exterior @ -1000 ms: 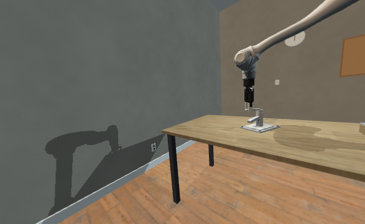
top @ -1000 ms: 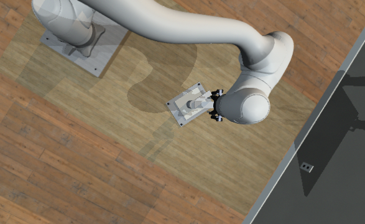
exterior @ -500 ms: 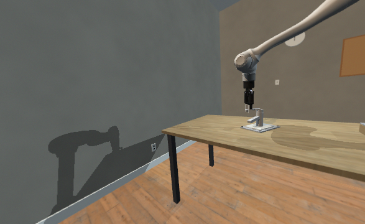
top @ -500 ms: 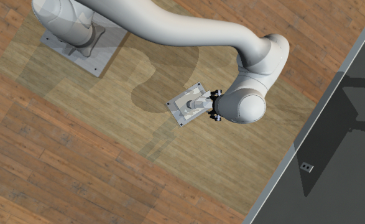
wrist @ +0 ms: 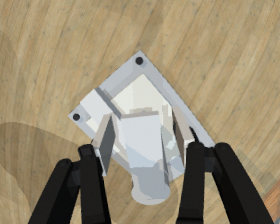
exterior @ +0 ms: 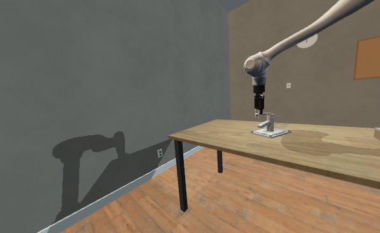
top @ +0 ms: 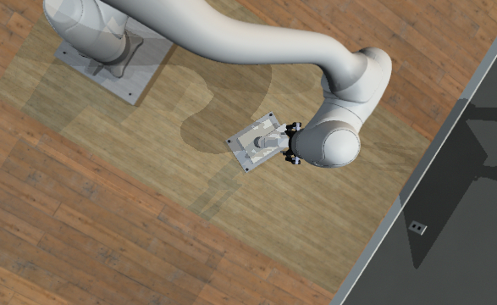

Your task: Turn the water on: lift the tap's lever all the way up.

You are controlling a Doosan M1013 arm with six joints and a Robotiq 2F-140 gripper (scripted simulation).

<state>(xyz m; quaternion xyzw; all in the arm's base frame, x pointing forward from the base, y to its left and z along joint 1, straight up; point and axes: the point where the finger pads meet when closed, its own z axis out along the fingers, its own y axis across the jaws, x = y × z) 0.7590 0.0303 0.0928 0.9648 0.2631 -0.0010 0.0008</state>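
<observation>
The grey tap [exterior: 270, 122] [top: 256, 141] stands on a small metal base plate on the wooden table. Its lever [exterior: 268, 113] lies about level at the top and points away from the tap body, towards my gripper [exterior: 257, 112]. The gripper hangs straight down over the lever's free end. In the wrist view the lever [wrist: 143, 152] lies between my two finger pads, and the gripper [wrist: 139, 144] is partly open with a finger on each side of it, not clamped. From above, my wrist hides most of the gripper [top: 292, 144].
The arm's own mounting plate [top: 113, 63] sits at the far end of the table. The tap stands well in from the table's edges, with the grey wall [top: 477, 169] off past one end.
</observation>
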